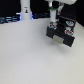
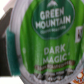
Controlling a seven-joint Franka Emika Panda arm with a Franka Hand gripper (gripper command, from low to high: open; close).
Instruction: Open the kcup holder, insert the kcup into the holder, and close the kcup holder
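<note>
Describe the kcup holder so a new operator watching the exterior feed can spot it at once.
Start from the pale tabletop and look toward the exterior view's right, directly below the white arm. The kcup holder is the dark, boxy gripper there, with small colourful spots on its front. The only standing object, a white upright post at the back, is slim and pale.

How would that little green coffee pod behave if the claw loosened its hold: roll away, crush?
The kcup looks round-bodied, so it would probably roll if dropped on its side. Its printed top looks like thin foil, likely easy to dent or puncture. Being small, it is probably light.
</note>
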